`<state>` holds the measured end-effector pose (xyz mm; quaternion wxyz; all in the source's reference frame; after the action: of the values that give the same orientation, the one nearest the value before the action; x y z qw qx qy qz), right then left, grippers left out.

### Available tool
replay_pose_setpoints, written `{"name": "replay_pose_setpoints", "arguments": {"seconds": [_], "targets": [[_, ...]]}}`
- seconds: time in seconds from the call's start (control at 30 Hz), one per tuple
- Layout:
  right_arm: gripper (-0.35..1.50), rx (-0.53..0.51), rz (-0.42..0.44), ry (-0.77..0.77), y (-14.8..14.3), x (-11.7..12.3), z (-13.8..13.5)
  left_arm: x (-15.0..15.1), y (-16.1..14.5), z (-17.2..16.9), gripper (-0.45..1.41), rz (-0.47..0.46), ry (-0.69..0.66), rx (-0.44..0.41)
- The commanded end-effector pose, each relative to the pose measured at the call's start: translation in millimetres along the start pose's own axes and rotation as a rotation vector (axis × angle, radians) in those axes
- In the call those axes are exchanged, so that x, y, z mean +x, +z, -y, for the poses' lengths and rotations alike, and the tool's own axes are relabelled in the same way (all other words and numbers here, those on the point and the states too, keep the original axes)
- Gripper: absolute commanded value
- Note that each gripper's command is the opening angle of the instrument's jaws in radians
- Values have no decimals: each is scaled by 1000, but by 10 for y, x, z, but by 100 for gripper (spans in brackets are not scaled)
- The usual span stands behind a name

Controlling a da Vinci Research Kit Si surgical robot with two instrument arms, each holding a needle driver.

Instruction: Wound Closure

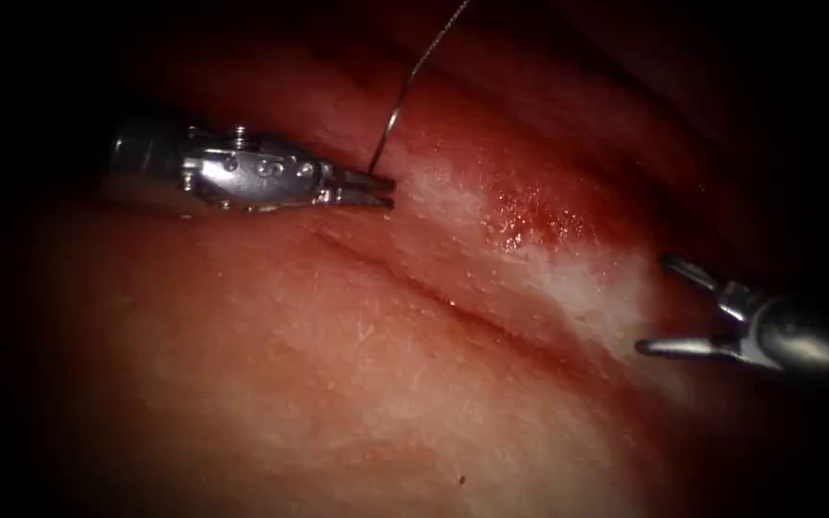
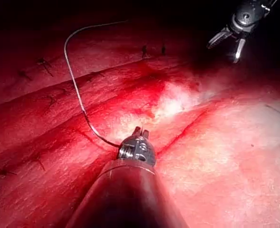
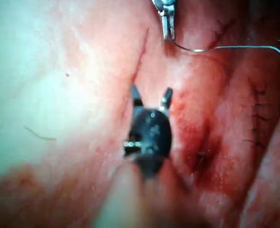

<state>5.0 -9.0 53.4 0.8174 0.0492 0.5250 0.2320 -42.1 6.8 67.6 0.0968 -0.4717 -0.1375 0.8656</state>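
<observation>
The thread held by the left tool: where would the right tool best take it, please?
Probably on the free span of thread just above the left tool, coming from the right: it rises clear of the tissue there, and the right tool is open, holding nothing.

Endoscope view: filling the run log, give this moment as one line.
left tool: shut on thread | right tool: open, holds nothing | cut: between tools

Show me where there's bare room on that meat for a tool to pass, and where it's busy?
Bare: the broad pale tissue below the cut, and the gap between the two tools. Crowded: by the left tool, jaws shut on the thread at the cut's upper-left end; beside it lies red fluid. The right tool, jaws open, holds nothing.
</observation>
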Motion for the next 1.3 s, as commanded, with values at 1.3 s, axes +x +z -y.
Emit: {"name": "replay_pose_setpoints", "arguments": {"seconds": [1.3], "targets": [[68,81,-77,825,93,54,-2,61,-32,-158,-45,-236,582,260]]}}
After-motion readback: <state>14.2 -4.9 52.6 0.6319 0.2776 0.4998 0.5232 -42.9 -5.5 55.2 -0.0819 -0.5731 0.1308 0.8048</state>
